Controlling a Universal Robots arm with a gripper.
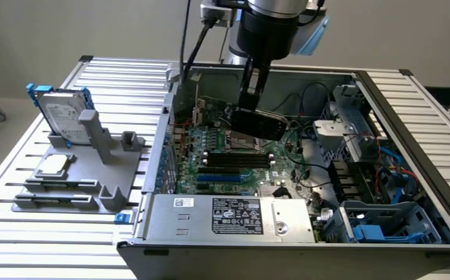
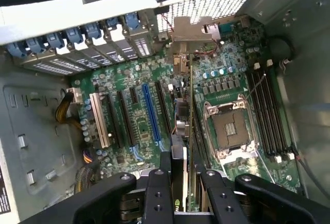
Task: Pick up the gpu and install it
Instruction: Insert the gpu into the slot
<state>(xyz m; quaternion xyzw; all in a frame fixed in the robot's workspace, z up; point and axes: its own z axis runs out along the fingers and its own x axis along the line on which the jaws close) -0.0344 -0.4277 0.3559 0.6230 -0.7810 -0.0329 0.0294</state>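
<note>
We had the gripper [image 2: 186,185] pinching the gpu [image 1: 262,125] by its flat faces, hanging just above the motherboard [image 2: 142,131], not in any slot yet. Our worry: going down crooked, its bracket [image 2: 192,29] could've snagged the case's [image 1: 411,146] rear panel, or the connector missed the slot.

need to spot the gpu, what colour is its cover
The gpu has a black cover, clearest in the exterior view.

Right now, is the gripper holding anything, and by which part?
Yes. The gripper holds the gpu, pinched across its two flat faces at the upper edge, above the motherboard.
</note>
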